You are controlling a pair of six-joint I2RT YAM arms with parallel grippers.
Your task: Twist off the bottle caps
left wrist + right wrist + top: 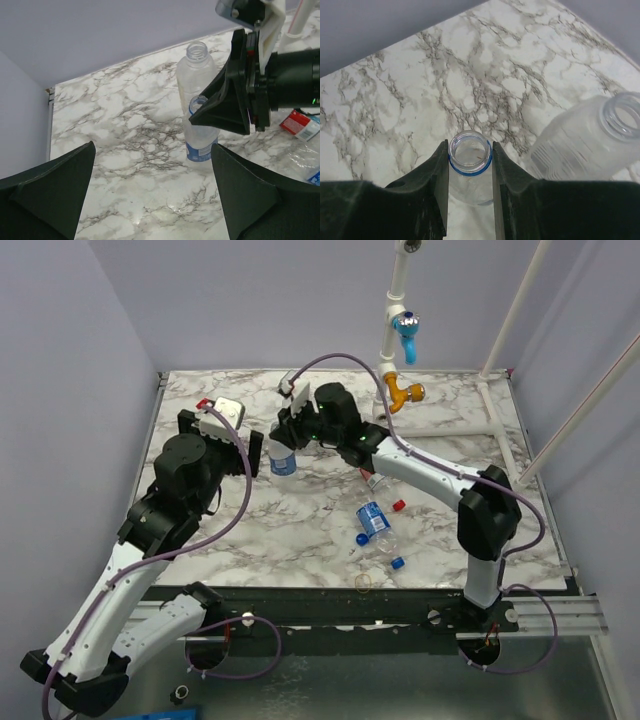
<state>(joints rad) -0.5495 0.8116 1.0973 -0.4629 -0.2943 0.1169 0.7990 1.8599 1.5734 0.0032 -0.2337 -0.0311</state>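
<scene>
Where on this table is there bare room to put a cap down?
Bare marble lies between the left arm and the lying blue-label bottle, and right of the yellow tap. Crowded under the right arm: caps, rubber band, red-label bottle, and the right pincer gripping the upright bottle.

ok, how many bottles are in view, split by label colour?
Small clear plastic bottles with blue labels: 2, the upright bottle and the lying bottle
Small clear plastic red-label bottle: 1
Wider clear plastic label-less bottle: 1
Total: 4
</scene>
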